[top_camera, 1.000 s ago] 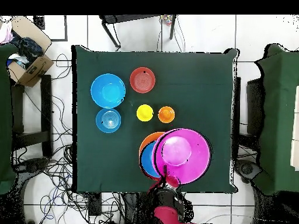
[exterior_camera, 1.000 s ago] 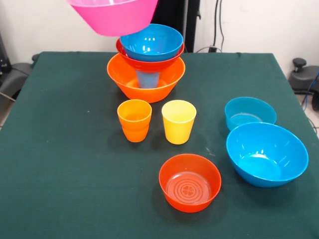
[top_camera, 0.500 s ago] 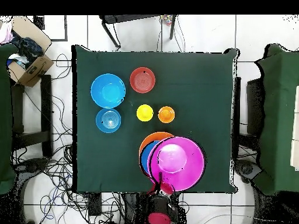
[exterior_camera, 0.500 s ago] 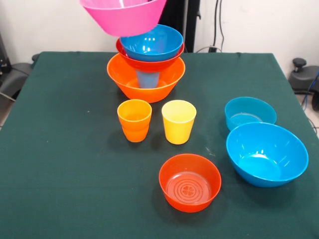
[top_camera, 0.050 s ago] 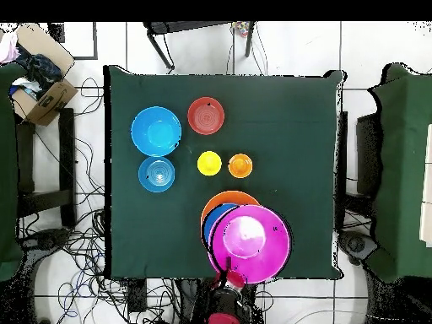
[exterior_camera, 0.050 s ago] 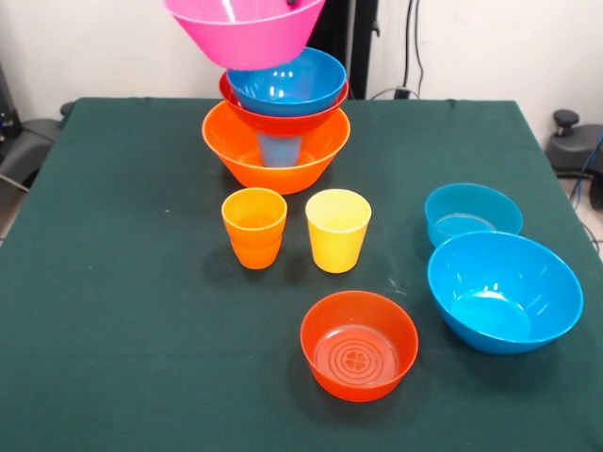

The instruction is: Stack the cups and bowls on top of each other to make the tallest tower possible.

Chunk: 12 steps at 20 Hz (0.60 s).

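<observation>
Front view: a big glossy pink plastic bowl (exterior_camera, 0.050 s ago: 247, 30) hangs in the air at the top edge, tilted slightly, just above and a little left of the tower (exterior_camera, 0.050 s ago: 277, 122). The tower stands at the far middle of the dark green cloth-covered table (exterior_camera, 0.050 s ago: 113, 311). Its base is a big translucent orange plastic bowl (exterior_camera, 0.050 s ago: 275, 149); a blue tapered plastic cup (exterior_camera, 0.050 s ago: 279, 150) shows above its front rim, standing inside. On top sits a red-orange plastic bowl (exterior_camera, 0.050 s ago: 283, 117), and nested in that a smaller blue plastic bowl (exterior_camera, 0.050 s ago: 289, 81). The pink bowl's lower edge overlaps the blue bowl's rim in this view — contact cannot be told. Nearer the camera, an orange plastic cup with a stepped base (exterior_camera, 0.050 s ago: 254, 227) and a yellow tapered plastic cup (exterior_camera, 0.050 s ago: 337, 229) stand upright side by side, apart. A second red-orange plastic bowl (exterior_camera, 0.050 s ago: 359, 345) sits alone in front. At the right, a small shallow blue plastic bowl (exterior_camera, 0.050 s ago: 472, 215) lies just behind a larger blue plastic bowl (exterior_camera, 0.050 s ago: 503, 291).

Overhead view: the pink bowl covers most of the tower; only crescents of orange and blue show at its left. The gripper (top_camera, 0.050 s ago: 234, 274) grips the pink bowl's rim on the side towards the robot's base — red and black arm parts show below it.
</observation>
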### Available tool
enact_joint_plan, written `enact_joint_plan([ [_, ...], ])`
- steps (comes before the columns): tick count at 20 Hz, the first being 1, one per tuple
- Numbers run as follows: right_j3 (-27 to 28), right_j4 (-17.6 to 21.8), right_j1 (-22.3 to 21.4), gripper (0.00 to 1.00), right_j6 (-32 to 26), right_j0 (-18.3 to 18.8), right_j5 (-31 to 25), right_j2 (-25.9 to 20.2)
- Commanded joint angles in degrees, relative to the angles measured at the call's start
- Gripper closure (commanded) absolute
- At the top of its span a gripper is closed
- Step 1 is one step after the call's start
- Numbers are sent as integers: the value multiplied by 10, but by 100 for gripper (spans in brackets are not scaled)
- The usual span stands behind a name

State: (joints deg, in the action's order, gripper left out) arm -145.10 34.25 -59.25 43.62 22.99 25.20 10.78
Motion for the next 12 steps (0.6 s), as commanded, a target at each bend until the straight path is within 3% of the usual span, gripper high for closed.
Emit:
enact_joint_plan([
  [1, 66, -26, 31, 100, 99, -39, 28, 29],
  [12, 78, -38, 38, 100, 126, -61, 38, 41],
])
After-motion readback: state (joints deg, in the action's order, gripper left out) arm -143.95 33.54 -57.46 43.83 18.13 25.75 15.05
